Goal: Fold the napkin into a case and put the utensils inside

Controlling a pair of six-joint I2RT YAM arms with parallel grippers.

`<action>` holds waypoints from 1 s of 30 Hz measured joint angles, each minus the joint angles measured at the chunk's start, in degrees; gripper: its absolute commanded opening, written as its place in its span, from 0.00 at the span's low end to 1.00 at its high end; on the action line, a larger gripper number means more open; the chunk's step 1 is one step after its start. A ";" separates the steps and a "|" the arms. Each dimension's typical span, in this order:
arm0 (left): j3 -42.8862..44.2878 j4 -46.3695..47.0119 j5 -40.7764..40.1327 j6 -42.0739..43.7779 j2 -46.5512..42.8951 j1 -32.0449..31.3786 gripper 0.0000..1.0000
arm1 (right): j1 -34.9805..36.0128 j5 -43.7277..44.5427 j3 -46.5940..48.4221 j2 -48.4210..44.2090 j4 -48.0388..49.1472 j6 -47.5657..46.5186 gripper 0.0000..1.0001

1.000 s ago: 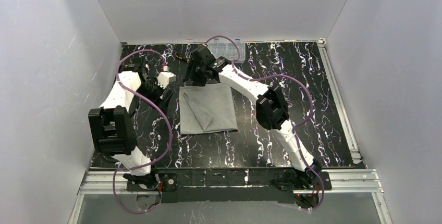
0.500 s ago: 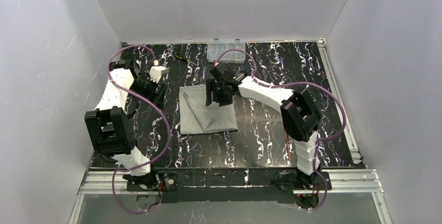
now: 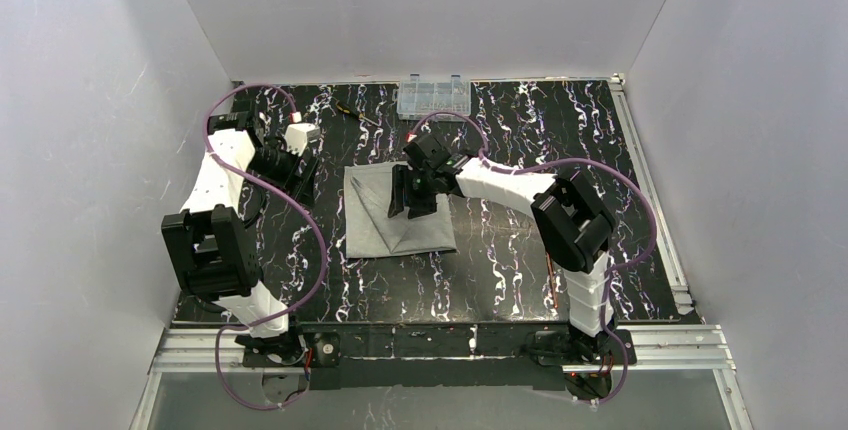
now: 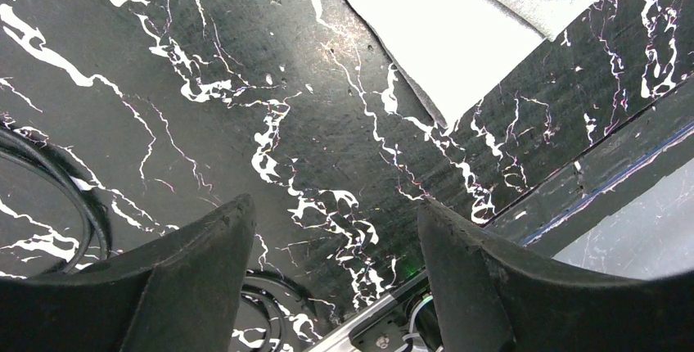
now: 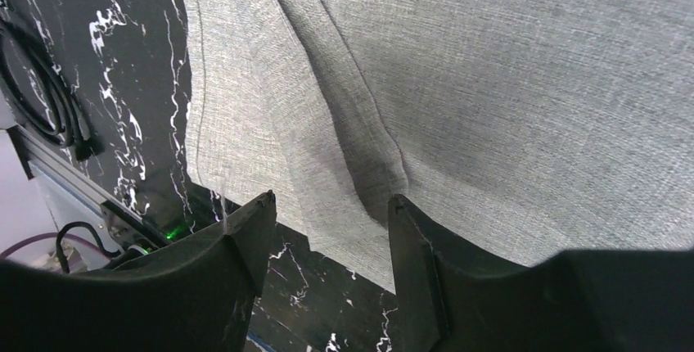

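Table (image 3: 520, 280): black, white-veined. Napkin (image 3: 400, 225): folded, flat at table centre, same spot as before, diagonal crease showing. Right gripper (image 5: 331, 205): pulled back from table's far edge, now over napkin's far half; jaws spread, empty. Left gripper (image 4: 331, 213): drawn further left of napkin; jaws spread, empty. Clear box (image 3: 432, 97): at far edge, now uncovered.

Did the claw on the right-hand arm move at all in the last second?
Yes. The right gripper has pulled back from the clear box at the far edge, toward the near side, and now hangs over the napkin.
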 measured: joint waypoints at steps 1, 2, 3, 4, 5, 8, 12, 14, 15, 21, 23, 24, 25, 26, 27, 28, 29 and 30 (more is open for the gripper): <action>0.00 -0.07 0.00 -0.04 0.00 0.00 0.70 | 0.07 -0.17 -0.04 0.04 0.39 0.39 0.60; 0.00 -0.07 0.02 -0.11 0.00 0.00 0.70 | 0.17 -0.31 -0.02 0.17 0.70 0.66 0.61; 0.02 -0.07 0.02 -0.15 0.00 0.00 0.70 | 0.31 -0.35 -0.02 0.35 0.87 0.74 0.63; 0.02 -0.09 0.07 -0.17 0.00 0.00 0.70 | 0.44 -0.33 -0.02 0.46 0.90 0.79 0.65; 0.07 -0.13 0.09 -0.17 0.00 0.00 0.70 | 0.63 -0.24 -0.02 0.70 0.76 0.76 0.67; 0.28 -0.37 0.28 -0.20 0.00 0.00 0.70 | 0.81 0.33 -0.02 0.81 -0.26 0.66 0.71; 0.50 -0.52 0.35 -0.15 0.00 0.00 0.70 | 1.07 1.84 -0.02 0.74 -1.49 0.57 0.74; 0.50 -0.59 0.35 -0.13 0.00 0.00 0.69 | 1.07 2.80 -0.20 0.66 -1.75 0.57 0.75; 0.50 -0.66 0.35 -0.13 0.00 0.00 0.69 | 1.07 3.06 -0.50 0.50 -1.68 0.57 0.75; 0.57 -1.29 0.33 -0.22 0.00 0.02 0.68 | 1.05 2.36 -5.99 -0.42 1.62 1.46 0.68; 0.57 -1.46 0.26 -0.35 0.00 0.02 0.68 | 1.01 1.31 -6.51 -0.57 3.28 1.97 0.62; 0.57 -1.49 0.24 -0.37 0.00 0.02 0.67 | 1.09 0.85 -6.58 -0.50 4.07 2.14 0.59; 0.57 -1.53 0.13 -0.39 0.00 0.02 0.67 | 1.20 0.50 -6.58 -0.46 4.61 2.27 0.55; 0.57 -1.55 0.04 -0.42 0.00 0.02 0.66 | 1.40 0.26 -6.51 -0.46 5.05 2.27 0.51; 0.57 -1.55 -0.02 -0.52 0.00 0.02 0.66 | 1.68 0.09 -6.25 -0.39 5.25 2.32 0.45; 0.57 -1.55 -0.15 -0.63 0.00 0.02 0.66 | 2.01 0.09 -5.73 -0.24 5.29 2.19 0.37; 0.57 -1.55 -0.24 -0.76 0.00 0.04 0.65 | 2.38 0.07 -5.16 -0.13 5.31 2.01 0.31; 0.57 -1.55 -0.39 -0.79 0.00 0.04 0.65 | 2.82 0.13 -4.59 -0.11 5.44 1.90 0.25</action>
